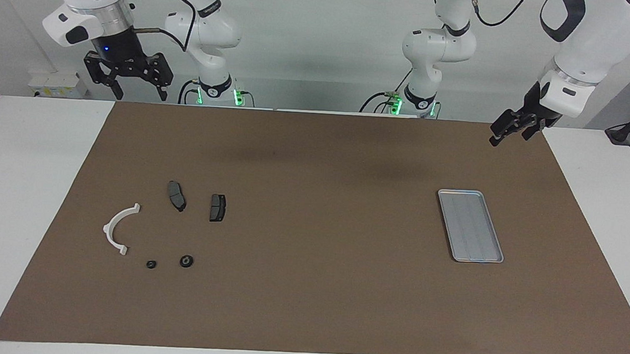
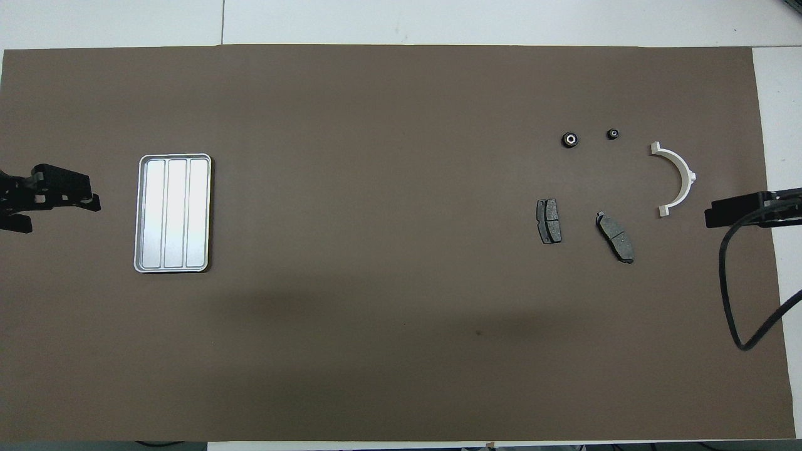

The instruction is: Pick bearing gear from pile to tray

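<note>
The bearing gear [image 1: 186, 261] [image 2: 569, 139], the larger of two small black round pieces, lies flat on the brown mat [image 1: 306, 319] [image 2: 376, 351] at the right arm's end of the table, well below and farther from the robots than the right gripper [image 1: 127, 86] [image 2: 720, 216]. Just beside it sits the smaller black round piece [image 1: 151, 264] [image 2: 613, 133], apart from it. The white half-ring bracket [image 1: 117, 228] [image 2: 677, 178] lies near both. Two dark grey brake pads [image 1: 177, 195] [image 2: 614, 236] rest closer to the robots, side by side but not touching, the second brake pad [image 1: 217, 207] [image 2: 549, 220] toward the table's middle.

The right gripper hangs raised over the mat's right end, midway between front and back, fingers spread wide and holding nothing.

The tray [image 1: 470, 226] [image 2: 173, 213] lies bare at the left arm's end, well apart from the pile. The left gripper [image 1: 510, 129] [image 2: 56, 194] hangs over the mat's corner, above and nearer the robots than the tray; its fingers are spread wide.
</note>
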